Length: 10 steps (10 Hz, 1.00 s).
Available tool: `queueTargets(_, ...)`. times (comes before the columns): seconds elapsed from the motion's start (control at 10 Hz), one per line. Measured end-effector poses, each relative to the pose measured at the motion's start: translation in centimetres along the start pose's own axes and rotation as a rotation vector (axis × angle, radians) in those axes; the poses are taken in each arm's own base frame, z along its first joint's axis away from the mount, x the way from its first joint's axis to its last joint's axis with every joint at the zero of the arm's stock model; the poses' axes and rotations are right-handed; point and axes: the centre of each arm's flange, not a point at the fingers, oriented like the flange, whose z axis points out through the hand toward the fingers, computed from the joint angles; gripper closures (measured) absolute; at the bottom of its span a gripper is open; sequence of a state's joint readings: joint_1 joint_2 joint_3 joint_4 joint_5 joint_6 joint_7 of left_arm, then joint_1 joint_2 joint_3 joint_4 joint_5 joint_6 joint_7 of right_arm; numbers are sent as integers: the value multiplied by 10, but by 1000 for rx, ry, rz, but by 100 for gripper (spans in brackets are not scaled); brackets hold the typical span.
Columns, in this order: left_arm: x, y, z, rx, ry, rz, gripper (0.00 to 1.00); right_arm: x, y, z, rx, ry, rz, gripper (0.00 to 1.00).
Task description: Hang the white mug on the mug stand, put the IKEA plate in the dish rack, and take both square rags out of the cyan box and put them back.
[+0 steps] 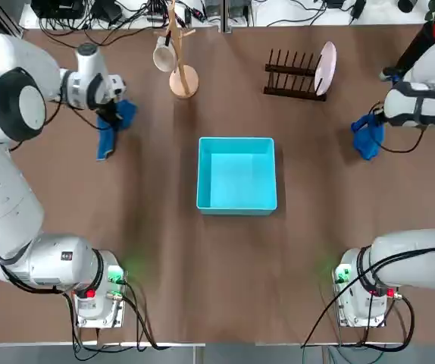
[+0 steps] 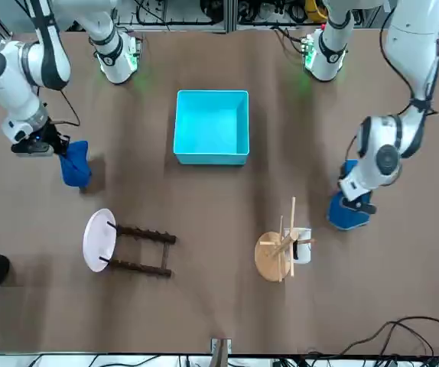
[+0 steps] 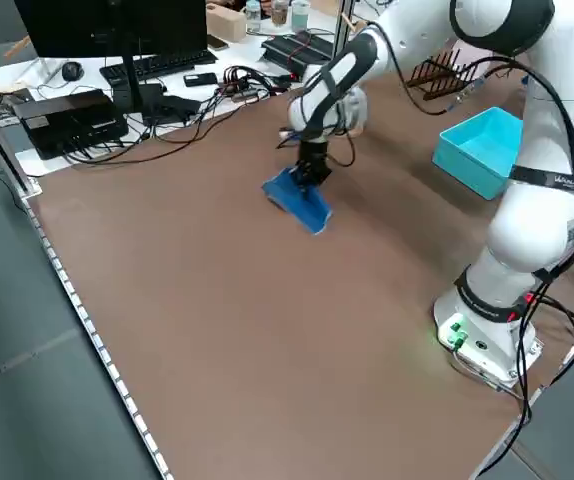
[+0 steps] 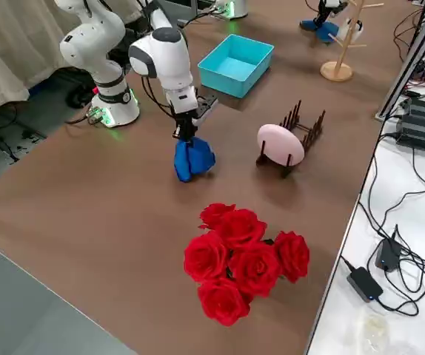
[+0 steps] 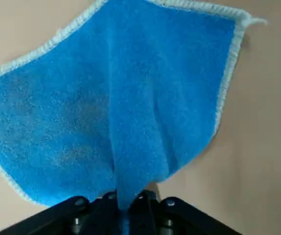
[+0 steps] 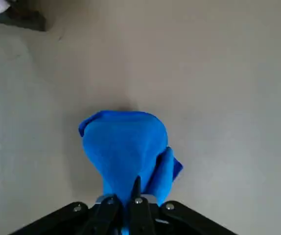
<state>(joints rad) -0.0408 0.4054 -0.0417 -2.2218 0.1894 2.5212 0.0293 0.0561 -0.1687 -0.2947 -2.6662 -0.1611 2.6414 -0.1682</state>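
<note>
Hanging from the left gripper (image 1: pixel 110 115) is a soft blue square rag (image 1: pixel 114 130), pinched tight between the closed fingers on the robot's left side of the brown table (image 1: pixel 164 250). Its lower part droops down toward the table top. A second soft blue rag (image 1: pixel 367 138) is held the same way by the right gripper (image 1: pixel 377 119), whose fingers are shut on the bunched cloth, on the right side of the table.

Between the two arms, the square bright cyan plastic box (image 1: pixel 236 174) is seen in the middle of the table, and no rag is in it.

At the far side, the small white mug (image 1: pixel 164 56) is hung on a peg of the light wooden tree-shaped mug stand (image 1: pixel 181 74). Well apart from it, the round pale pinkish plate (image 1: pixel 326 67) is stood on its edge at one end of the low dark brown wooden dish rack (image 1: pixel 295 74).

A bunch of red roses (image 4: pixel 246 255) is seen on the table in the right side view, near the edge.
</note>
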Motion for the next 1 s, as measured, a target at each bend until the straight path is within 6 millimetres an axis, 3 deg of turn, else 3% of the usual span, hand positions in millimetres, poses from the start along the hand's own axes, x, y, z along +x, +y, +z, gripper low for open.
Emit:
queueTargets(0.1,9,27,-10,-10,23,-5,97,0,-14,6,2,10,-7,96)
queueTargets(0.2,12,33,-26,-6,30,-5,97,1,-31,13,6,15,2,96)
queueTargets(0.3,9,26,-50,8,2,-12,97,4,-55,19,12,18,23,96)
queueTargets(0.5,-10,16,-131,49,-26,-23,97,9,-123,26,32,21,92,96)
queueTargets(0.6,-25,23,-174,65,-26,-21,97,7,-160,28,43,20,128,96)
queueTargets(0.8,-59,50,-244,26,-22,-29,97,-2,-217,29,58,13,184,96)
queueTargets(1.0,-84,99,-290,-20,-4,-15,97,-8,-238,29,62,8,209,96)
